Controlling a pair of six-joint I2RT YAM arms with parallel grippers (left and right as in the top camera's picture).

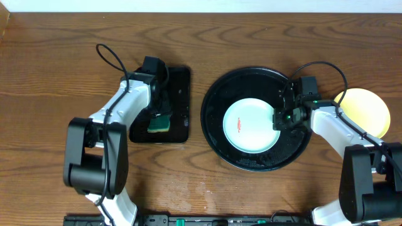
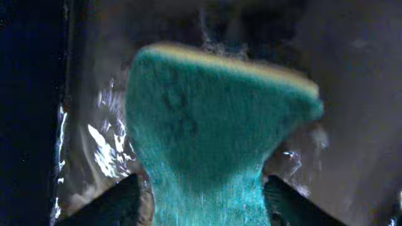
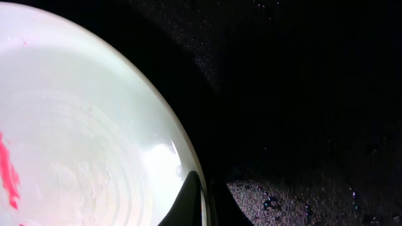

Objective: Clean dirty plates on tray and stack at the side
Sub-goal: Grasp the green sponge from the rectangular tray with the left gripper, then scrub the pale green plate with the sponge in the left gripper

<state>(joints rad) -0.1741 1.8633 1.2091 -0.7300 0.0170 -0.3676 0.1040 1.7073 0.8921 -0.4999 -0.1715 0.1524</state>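
A pale mint-white plate [image 1: 251,129] with a red smear [image 1: 239,123] lies in the round black tray [image 1: 251,80]. My right gripper [image 1: 277,119] is shut on the plate's right rim. In the right wrist view the rim of the plate [image 3: 81,138] sits between the fingers [image 3: 206,204], with the tray's black floor [image 3: 301,94] beside it. A pale yellow plate [image 1: 365,110] lies on the bare wood to the right of the tray. My left gripper [image 1: 157,115] is open around a green sponge [image 1: 158,124], which fills the left wrist view [image 2: 213,119] between the fingers [image 2: 204,204].
A smaller rectangular black tray [image 1: 180,88] lies left of the round tray, wet and shiny under the sponge [image 2: 100,144]. Brown wood tabletop [image 1: 56,69] surrounds both trays. A dark rail runs along the front edge [image 1: 188,221].
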